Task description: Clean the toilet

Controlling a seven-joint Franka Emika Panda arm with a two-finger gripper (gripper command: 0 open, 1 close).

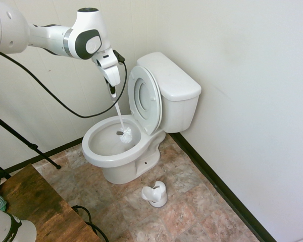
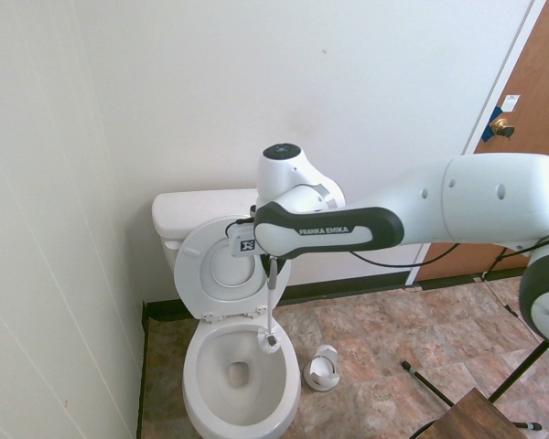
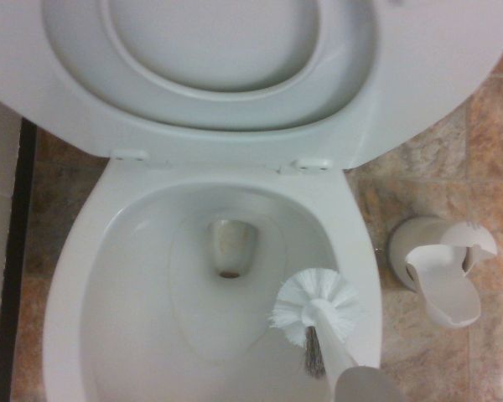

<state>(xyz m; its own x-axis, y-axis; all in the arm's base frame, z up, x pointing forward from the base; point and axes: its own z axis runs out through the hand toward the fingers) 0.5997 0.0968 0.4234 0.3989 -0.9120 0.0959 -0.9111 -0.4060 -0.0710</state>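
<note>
The white toilet [image 1: 98, 156] stands in the corner with its seat and lid [image 1: 144, 98] tipped up against the boxy tank [image 1: 171, 83]. My gripper [image 1: 111, 89] hangs above the bowl's back edge, shut on the thin handle of a white toilet brush [image 1: 125, 135]. The brush slants down into the bowl. Its bristle head [image 2: 271, 342] sits high inside the bowl, close to the rim [image 2: 197, 384] on the brush holder's side. In the wrist view the head [image 3: 316, 306] is beside the drain, over the bowl's inner wall [image 3: 151, 293].
A small white brush holder [image 1: 155, 194] stands open on the tiled floor beside the toilet's base. Walls close in behind and beside the tank. A brown wooden tabletop [image 1: 35, 206] fills the near corner, and a brown door [image 2: 531, 137] is off to the side.
</note>
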